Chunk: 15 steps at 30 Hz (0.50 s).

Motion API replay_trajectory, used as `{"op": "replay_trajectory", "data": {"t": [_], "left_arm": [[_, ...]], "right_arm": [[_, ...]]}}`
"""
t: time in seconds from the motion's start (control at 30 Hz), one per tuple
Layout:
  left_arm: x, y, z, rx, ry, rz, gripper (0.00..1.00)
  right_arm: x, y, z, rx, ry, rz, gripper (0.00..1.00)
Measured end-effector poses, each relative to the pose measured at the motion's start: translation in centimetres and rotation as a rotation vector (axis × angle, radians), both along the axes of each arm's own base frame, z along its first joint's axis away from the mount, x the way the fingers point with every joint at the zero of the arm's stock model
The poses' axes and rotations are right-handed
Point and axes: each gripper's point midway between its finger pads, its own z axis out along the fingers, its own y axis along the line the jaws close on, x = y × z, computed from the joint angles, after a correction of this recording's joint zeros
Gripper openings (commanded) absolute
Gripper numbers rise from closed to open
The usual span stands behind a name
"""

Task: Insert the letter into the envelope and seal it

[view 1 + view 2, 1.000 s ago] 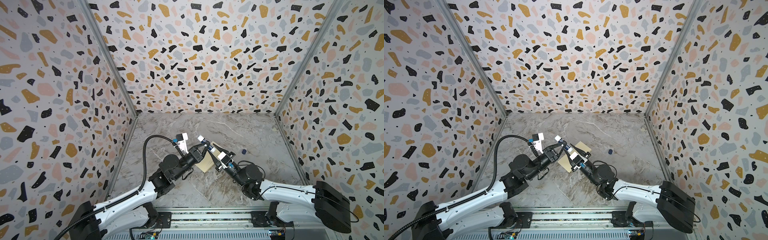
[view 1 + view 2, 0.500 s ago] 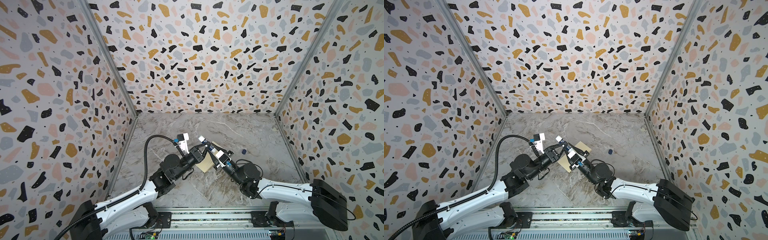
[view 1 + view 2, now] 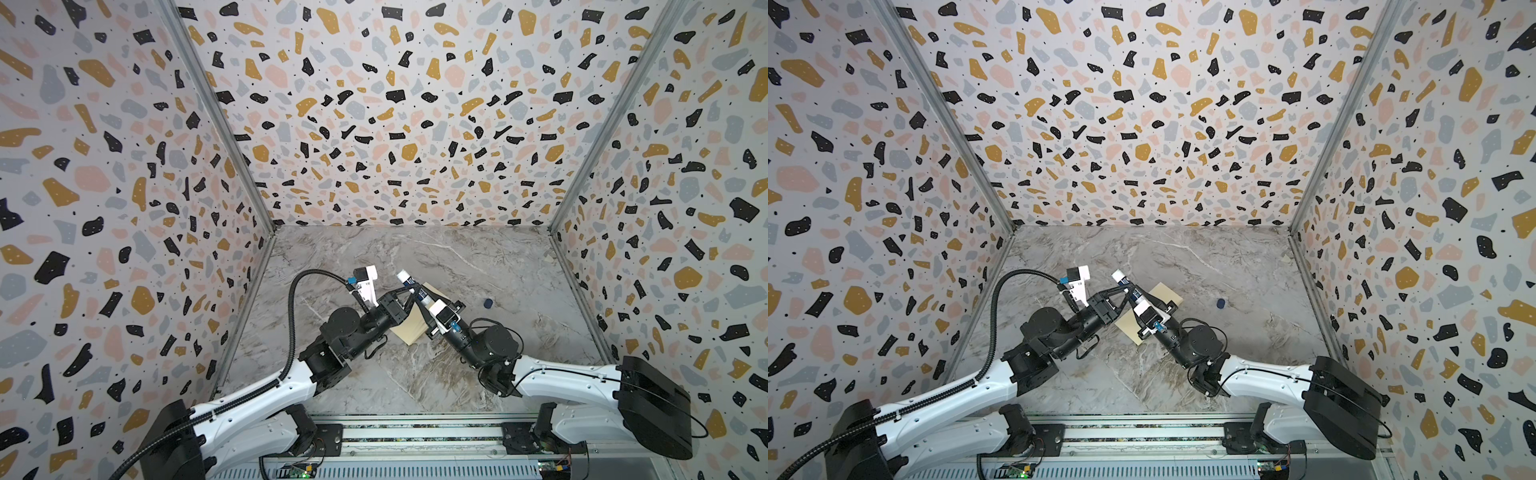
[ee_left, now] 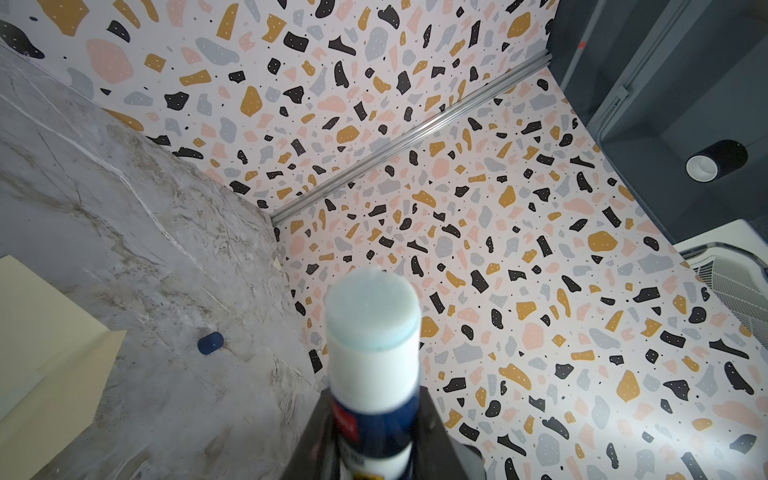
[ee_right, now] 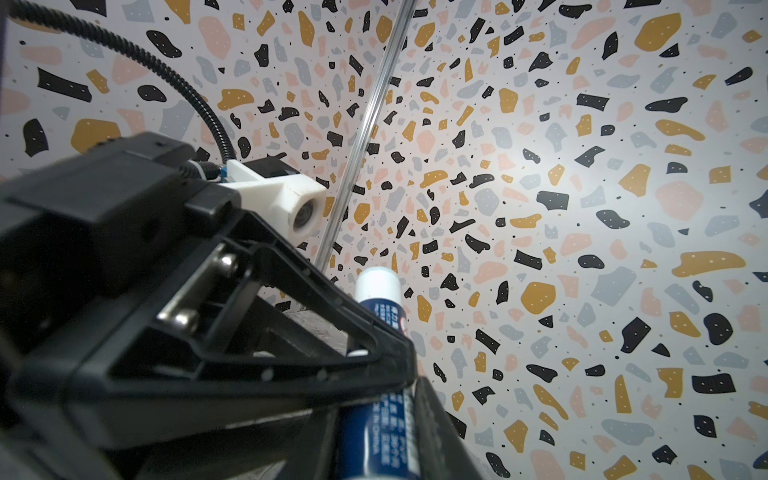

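Note:
A glue stick (image 3: 411, 286) with a dark blue label and a bare white tip stands tilted above the envelope. Both grippers are shut on it. My left gripper (image 3: 408, 292) holds it nearer the tip, and in the left wrist view its fingers (image 4: 432, 436) press the blue body of the stick (image 4: 372, 332). My right gripper (image 3: 422, 301) holds it lower down, its fingers (image 5: 432, 428) flanking the label. The pale cream-yellow envelope (image 3: 409, 332) lies flat on the table under both grippers, mostly covered by them (image 3: 1128, 326). The letter is out of view.
A small dark blue cap (image 3: 487, 304) lies on the marble table (image 3: 415, 374) to the right of the envelope (image 4: 41, 332), and shows in the left wrist view too (image 4: 210, 343). Terrazzo-patterned walls close in three sides.
My right arm has shifted a little to the left and its jaws have narrowed onto the glue stick. The left arm has barely moved. The envelope has stayed put.

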Motion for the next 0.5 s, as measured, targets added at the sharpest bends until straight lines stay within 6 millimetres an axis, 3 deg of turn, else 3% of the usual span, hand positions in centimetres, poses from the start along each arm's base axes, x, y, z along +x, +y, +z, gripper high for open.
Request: {"op": "replay_trajectory", "data": {"t": [0.17,0.33,0.5], "left_arm": [[0.4,0.8,2.3,0.125,-0.099,0.068,0.66],[0.4,3.9,5.7,0.267,-0.243,0.206,0.75],[1.9,3.9,3.9,0.494,-0.283,0.259,0.75]], "right_arm": [[0.2,-1.8,1.1,0.013,0.027,-0.023,0.0],[0.9,-5.6,3.0,0.056,0.08,-0.08,0.0],[2.2,-8.5,3.9,0.073,0.201,-0.164,0.0]]}}
